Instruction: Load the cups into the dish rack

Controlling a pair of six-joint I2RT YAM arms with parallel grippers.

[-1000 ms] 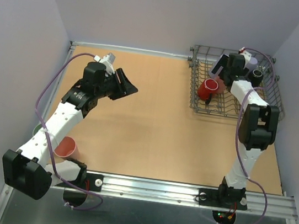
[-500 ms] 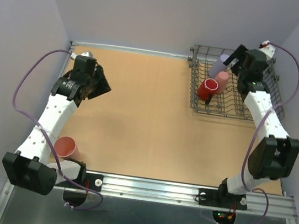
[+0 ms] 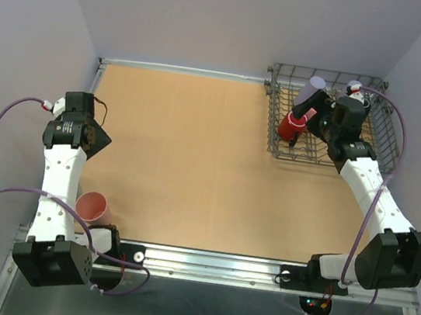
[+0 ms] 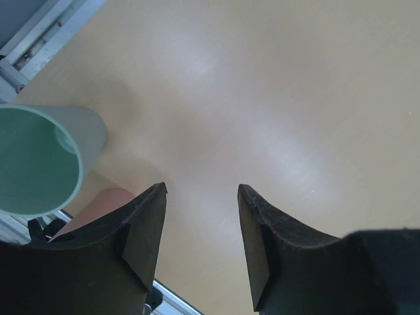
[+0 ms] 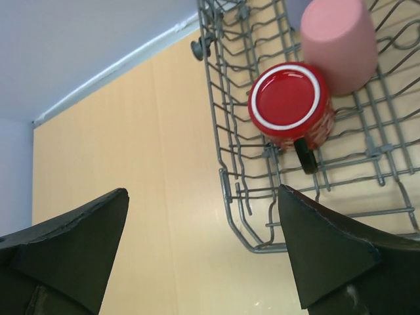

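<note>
**Left to right, all places given from the dish rack (image 3: 273, 149).** Far to the rack's left, at the opposite side of the bench (image 3: 194, 163), your left pincer (image 4: 201, 190) hung spread and empty, pointing down at bare bench. The pale green cup (image 4: 39, 161) stood just to its side, mouth up, and the loose pink cup (image 3: 93, 208) was close by. Both were well apart from the rack and not yet loaded.

Inside the rack, the red cup (image 5: 289, 102) sat among the tines near the left wall. The racked pink cup (image 5: 338, 42) touched it on the far side, and a lavender cup (image 3: 310, 91) leaned behind them. Your right pincer (image 5: 201, 191) hovered over the rack's left part, jaws wide and holding nothing.

The step in hand was probably the fetch of the next cup by the left arm. The next move called for you to shift that pincer over the green cup, lower it astride one wall, close, and carry the cup toward the rack. The reach looked long, so a hand-over to the right arm may be needed.
</note>
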